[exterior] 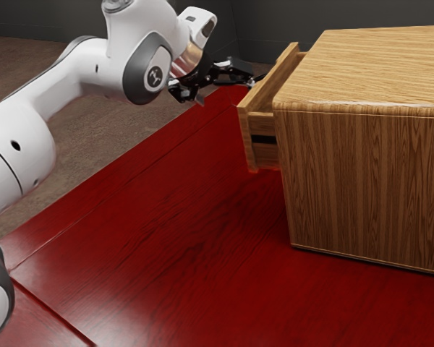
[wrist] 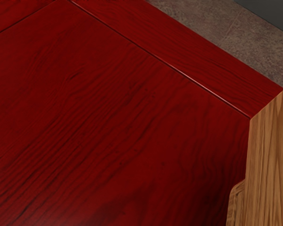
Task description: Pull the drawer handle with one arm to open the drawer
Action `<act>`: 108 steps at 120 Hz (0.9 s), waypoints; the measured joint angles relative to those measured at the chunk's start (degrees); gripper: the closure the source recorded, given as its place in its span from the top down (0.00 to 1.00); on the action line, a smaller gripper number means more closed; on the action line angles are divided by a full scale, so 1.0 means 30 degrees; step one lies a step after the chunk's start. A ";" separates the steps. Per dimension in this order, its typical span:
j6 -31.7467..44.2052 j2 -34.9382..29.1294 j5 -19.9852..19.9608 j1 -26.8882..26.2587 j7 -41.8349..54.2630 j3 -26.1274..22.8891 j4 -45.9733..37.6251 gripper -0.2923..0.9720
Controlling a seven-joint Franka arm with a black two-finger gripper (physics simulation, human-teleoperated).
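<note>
Spreading widest is the dark red wooden counter [exterior: 166, 253], and on it, at the exterior view's right, stands a big light-wood cabinet [exterior: 362, 159] that looks heavy enough to stay put under a steady pull. The white arm [exterior: 72, 79] reaches in from the exterior view's left toward the cabinet's upper front. There the drawer [exterior: 264, 108] stands partly out, its front panel well clear of the cabinet face with a dark gap behind it. It looks like a stiff, rigid wooden box that should slide straight along its runners rather than flex, so the pull wants to be level and square to the front. I cannot make out the handle itself. By my judgement it sits on the panel's outer face, and that is the place to take hold, across the handle, not on the smooth panel edge. The black gripper [exterior: 228, 72] hovers just beside the panel's top corner, and I cannot tell whether it is open or closed.
</note>
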 joint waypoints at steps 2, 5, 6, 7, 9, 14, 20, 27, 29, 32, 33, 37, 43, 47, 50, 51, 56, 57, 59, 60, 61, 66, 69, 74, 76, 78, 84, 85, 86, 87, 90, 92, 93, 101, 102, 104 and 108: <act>0.0024 -0.0001 -0.0001 0.0002 0.0022 0.0000 -0.0020 0.76; 0.0055 -0.0012 0.0003 -0.0003 0.0054 0.0003 -0.0042 0.76; 0.0064 -0.0014 0.0005 -0.0005 0.0064 0.0006 -0.0048 0.76; 0.0073 -0.0021 0.0007 -0.0006 0.0074 0.0008 -0.0057 0.76; 0.0090 -0.0031 0.0008 -0.0005 0.0094 0.0013 -0.0071 0.76; 0.0135 -0.0033 0.0017 0.0015 0.0143 0.0018 -0.0094 0.76; 0.0211 -0.0001 0.0048 0.0105 0.0189 0.0017 -0.0092 0.76; 0.0393 0.0076 0.0071 0.0185 0.0218 0.0032 -0.0094 0.76; 0.0433 0.0089 0.0108 0.0196 0.0218 0.0029 -0.0103 0.76; 0.0484 0.0095 0.0167 0.0219 0.0211 0.0025 -0.0147 0.76; 0.0499 0.0091 0.0187 0.0235 0.0207 0.0023 -0.0175 0.76; 0.0548 0.0085 0.0294 0.0341 0.0176 0.0015 -0.0281 0.76; 0.0655 0.0104 0.0412 0.0469 0.0092 0.0025 -0.0382 0.76; 0.0804 0.0125 0.0440 0.0523 0.0025 0.0034 -0.0495 0.76; 0.0935 0.0160 0.0443 0.0544 -0.0025 0.0037 -0.0544 0.75; 0.0977 0.0169 0.0435 0.0558 -0.0041 0.0040 -0.0559 0.75; 0.1162 0.0181 0.0390 0.0671 -0.0123 0.0055 -0.0659 0.75; 0.1194 0.0175 0.0381 0.0691 -0.0142 0.0058 -0.0694 0.75; 0.1254 0.0166 0.0367 0.0726 -0.0181 0.0063 -0.0753 0.75; 0.1281 0.0162 0.0363 0.0741 -0.0202 0.0065 -0.0779 0.75; 0.1308 0.0159 0.0361 0.0752 -0.0223 0.0070 -0.0806 0.75; 0.1419 0.0119 0.0394 0.0757 -0.0342 0.0238 -0.0961 0.75; 0.1472 0.0094 0.0417 0.0773 -0.0421 0.0316 -0.1024 0.75; 0.1548 0.0005 0.0445 0.0786 -0.0551 0.0467 -0.1191 0.75; 0.1574 -0.0048 0.0431 0.0797 -0.0597 0.0528 -0.1269 0.75; 0.1600 -0.0110 0.0422 0.0797 -0.0641 0.0606 -0.1355 0.75; 0.1661 -0.0341 0.0386 0.0804 -0.0754 0.0841 -0.1624 0.75; 0.1671 -0.0381 0.0373 0.0809 -0.0770 0.0875 -0.1674 0.75; 0.1681 -0.0427 0.0360 0.0812 -0.0784 0.0908 -0.1726 0.75; 0.1690 -0.0481 0.0344 0.0816 -0.0798 0.0945 -0.1799 0.75; 0.1719 -0.0646 0.0315 0.0825 -0.0831 0.1034 -0.2008 0.75; 0.1739 -0.0746 0.0299 0.0827 -0.0846 0.1080 -0.2124 0.75; 0.1749 -0.0791 0.0278 0.0830 -0.0852 0.1100 -0.2184 0.75; 0.1809 -0.1052 0.0194 0.0814 -0.0903 0.1367 -0.2560 0.75; 0.1816 -0.1076 0.0191 0.0811 -0.0909 0.1413 -0.2603 0.75; 0.1828 -0.1132 0.0197 0.0786 -0.0921 0.1516 -0.2711 0.75; 0.1852 -0.1243 0.0206 0.0857 -0.0949 0.1683 -0.2880 0.75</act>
